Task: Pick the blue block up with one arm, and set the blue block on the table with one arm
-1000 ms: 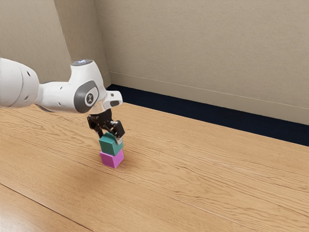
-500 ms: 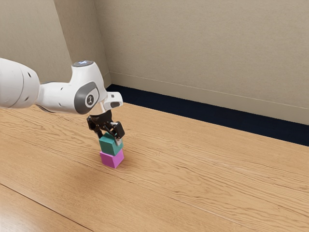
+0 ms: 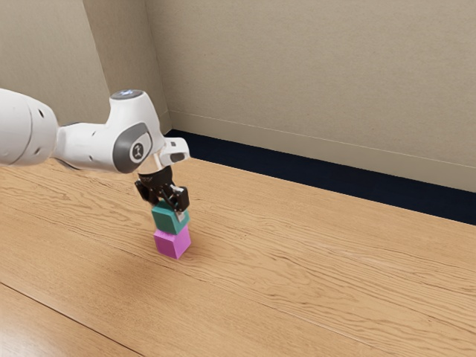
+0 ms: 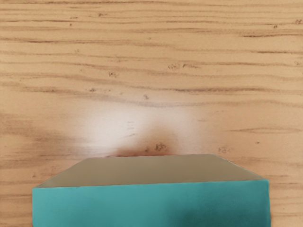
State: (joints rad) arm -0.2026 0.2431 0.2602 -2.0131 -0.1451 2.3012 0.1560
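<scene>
Wrist view: blue block [image 4: 104, 205], teal on top, one side brownish.

Arm [image 3: 93, 146] outstretched, gripper [image 3: 168, 211] pointing steeply down, fingers [image 3: 182, 198] apparently clamped.

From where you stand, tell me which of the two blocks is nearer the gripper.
The teal block, the upper one: the gripper is closed on it, while the magenta block sits below it on the table.
</scene>
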